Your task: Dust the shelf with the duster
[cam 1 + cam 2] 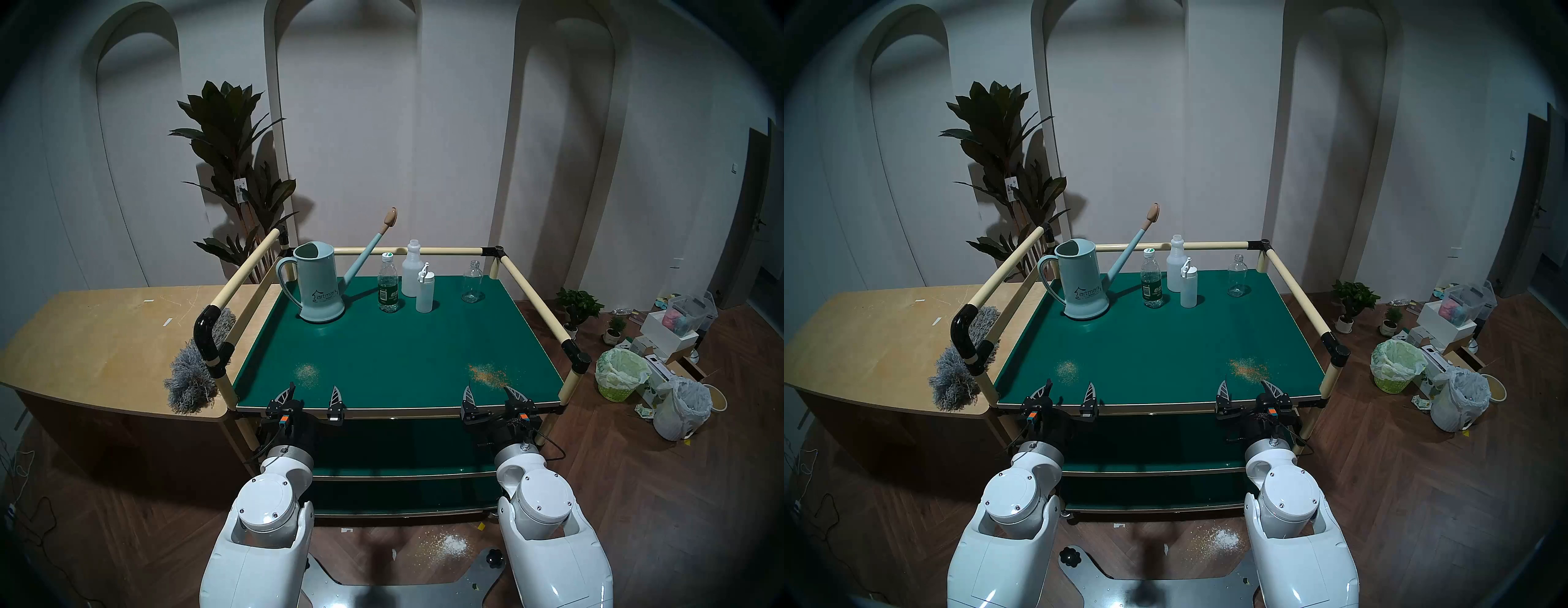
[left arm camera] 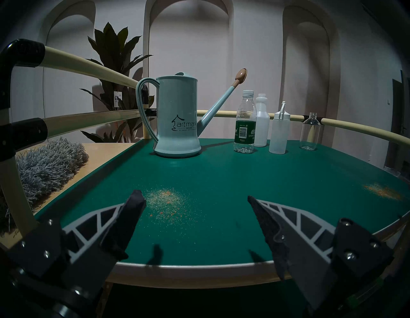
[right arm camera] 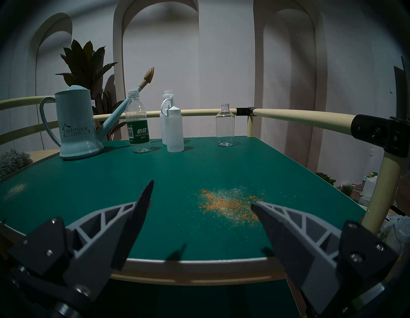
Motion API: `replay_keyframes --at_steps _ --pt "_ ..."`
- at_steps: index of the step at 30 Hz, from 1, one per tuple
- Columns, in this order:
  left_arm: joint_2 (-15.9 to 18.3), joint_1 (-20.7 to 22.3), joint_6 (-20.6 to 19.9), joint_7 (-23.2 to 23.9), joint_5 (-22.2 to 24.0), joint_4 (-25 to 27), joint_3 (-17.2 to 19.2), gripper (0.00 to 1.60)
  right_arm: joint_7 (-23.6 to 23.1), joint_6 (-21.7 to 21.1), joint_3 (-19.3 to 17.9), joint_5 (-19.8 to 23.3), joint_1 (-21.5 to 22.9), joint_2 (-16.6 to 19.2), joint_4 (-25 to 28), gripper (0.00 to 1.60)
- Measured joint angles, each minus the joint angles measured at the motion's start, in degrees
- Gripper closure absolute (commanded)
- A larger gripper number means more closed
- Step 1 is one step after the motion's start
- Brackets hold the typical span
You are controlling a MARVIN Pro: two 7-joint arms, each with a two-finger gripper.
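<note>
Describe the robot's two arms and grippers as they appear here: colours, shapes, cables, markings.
Both arms have glossy white rounded shells with white round joint caps and silver wrist collars. The left gripper and right gripper are black-bodied, each with two pointed fingers of grey lattice ribbing faced with dark pads, held by screws. Each body carries a small orange-and-blue tag. Thin black cables loop by the wrists.

The shelf (image 1: 407,339) has a flat, matt dark-green top, railed by smooth cream tubes (image 1: 535,291) with glossy black plastic joints (image 1: 575,356). The duster (image 1: 193,378) is shaggy grey cloth, lying on a pale wooden counter (image 1: 97,335) with a dull, scuffed finish. Gritty orange and pale powder (image 3: 230,205) speckles the green. The watering can (image 2: 177,120) is smooth, pale-blue plastic with a slight sheen. One bottle (image 3: 225,126) is clear and glossy; another (image 2: 279,133) is cloudy white plastic. The arm shells (image 1: 263,552) are glossy white.
</note>
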State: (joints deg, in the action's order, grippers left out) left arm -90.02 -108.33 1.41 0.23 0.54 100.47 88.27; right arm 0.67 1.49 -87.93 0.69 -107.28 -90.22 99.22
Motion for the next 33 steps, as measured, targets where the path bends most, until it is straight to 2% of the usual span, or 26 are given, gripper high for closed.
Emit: replay_keyframes --at_steps 9,23,29,33 --pt "0.2 -0.2 0.0 0.0 -0.3 0.4 0.0 0.00 0.0 0.0 0.0 0.0 0.0 0.0 0.0 0.00" --pt "2.6 -1.2 -0.9 -1.5 -5.0 10.0 -0.6 0.00 -1.0 0.3 0.0 1.0 0.0 0.1 0.2 0.00" --pt "4.9 -1.1 -0.5 -0.4 -6.6 14.2 1.3 0.00 -2.2 0.4 0.0 1.8 0.4 0.4 1.2 0.00" --pt "6.8 -1.2 -0.5 0.8 -7.0 17.1 4.2 0.00 -2.8 0.5 0.0 2.4 1.3 0.7 2.1 0.00"
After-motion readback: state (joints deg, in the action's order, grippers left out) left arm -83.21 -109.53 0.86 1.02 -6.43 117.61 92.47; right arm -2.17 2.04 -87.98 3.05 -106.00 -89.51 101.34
